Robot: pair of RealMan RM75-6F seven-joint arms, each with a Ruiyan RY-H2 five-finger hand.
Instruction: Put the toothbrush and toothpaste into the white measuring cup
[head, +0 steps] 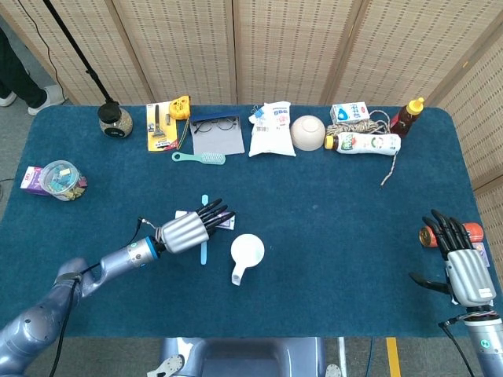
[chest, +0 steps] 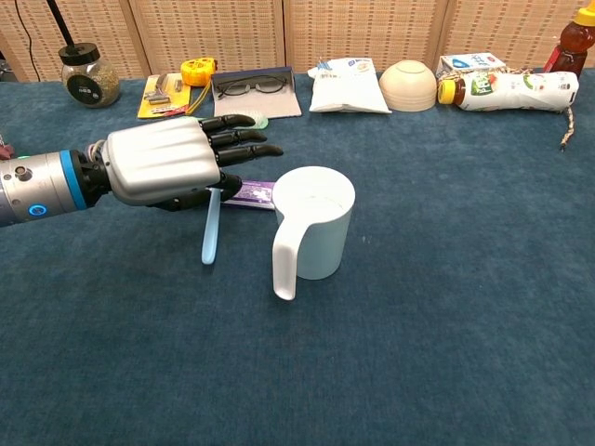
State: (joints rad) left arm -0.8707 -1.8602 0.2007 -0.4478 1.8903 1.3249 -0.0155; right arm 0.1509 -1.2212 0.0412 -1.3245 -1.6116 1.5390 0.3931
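Near table centre, slightly toward the front edge, the white measuring cup (chest: 315, 221) stands upright, mouth up, handle pointing toward the robot at about 7 o'clock. Nothing is in it, so I judge the task barely begun.

At the cup's 9 o'clock the left hand (chest: 172, 163) hovers palm down, fingers stretched forward and slightly apart. The toothbrush (chest: 211, 229) hangs out from under the palm, free end down toward the cloth. The thumb side is hidden, so I cannot tell for certain whether it is pinched; its tilt suggests it is lifted. Judged purpose: raise the brush above the rim.

Toothpaste (chest: 249, 193) lies flat just beside the cup at its 10 o'clock, partly under the fingertips.

Right hand (head: 464, 267) hovers at the table's far 3 o'clock edge, fingers extended, holding nothing, near a red can (head: 470, 232).

The head view alone shows the right hand, and the brush crossing under the left hand (head: 189, 230). The chest view alone shows the brush's tilt and the cup's empty interior.
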